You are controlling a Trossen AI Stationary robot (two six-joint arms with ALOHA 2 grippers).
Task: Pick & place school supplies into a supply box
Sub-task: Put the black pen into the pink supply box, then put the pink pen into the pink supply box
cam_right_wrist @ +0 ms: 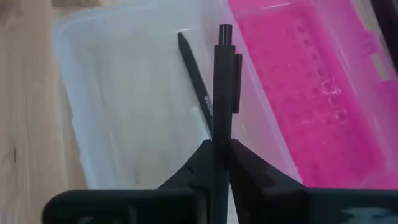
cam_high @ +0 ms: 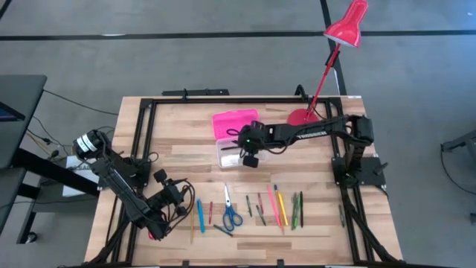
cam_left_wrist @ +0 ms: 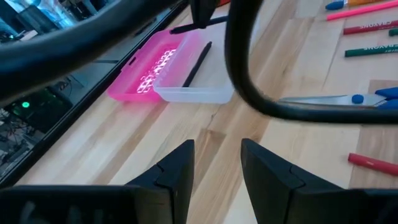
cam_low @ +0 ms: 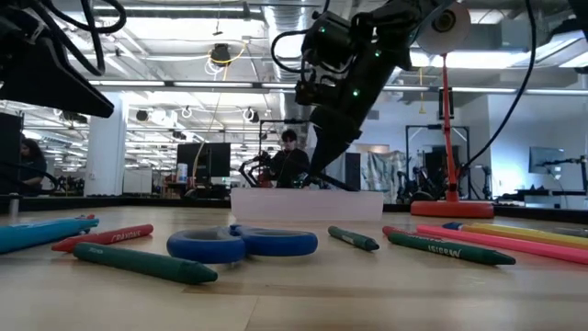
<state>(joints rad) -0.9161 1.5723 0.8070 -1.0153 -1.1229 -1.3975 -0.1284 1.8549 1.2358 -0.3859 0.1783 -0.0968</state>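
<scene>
1. Over the middle of the desk (cam_high: 186,149), the right gripper (cam_high: 248,158) hangs above the supply box (cam_high: 232,154), its fingers clamped on a black pen (cam_right_wrist: 224,93) that points out past the fingertips.
2. Inside the clear base (cam_right_wrist: 124,99) of the box lies 1 other black pen (cam_right_wrist: 196,87), slanted across the bottom; the left wrist view shows it too, as a dark stick in the tray.
3. Beside the base, the pink lid (cam_high: 234,121) lies open and flat on the desk, joined along 1 edge, on the side away from the loose supplies.
4. Near the front edge of the desk, the rest of the supplies lie in a loose row: blue-handled scissors (cam_high: 231,214) roughly in the middle, with a blue pen (cam_high: 200,215) and a red crayon (cam_high: 210,212) on the left arm's side, and green crayons (cam_high: 260,208), a pink pencil (cam_high: 274,206) and a yellow pencil (cam_high: 282,208) on the right arm's side.
5. At the front left corner of the desk, the left gripper (cam_left_wrist: 217,165) waits low over bare wood, its 2 fingers parted with nothing between them, well apart from the box.
6. Beyond the desk, in the low view, a person (cam_low: 288,161) sits far back in the room.
</scene>
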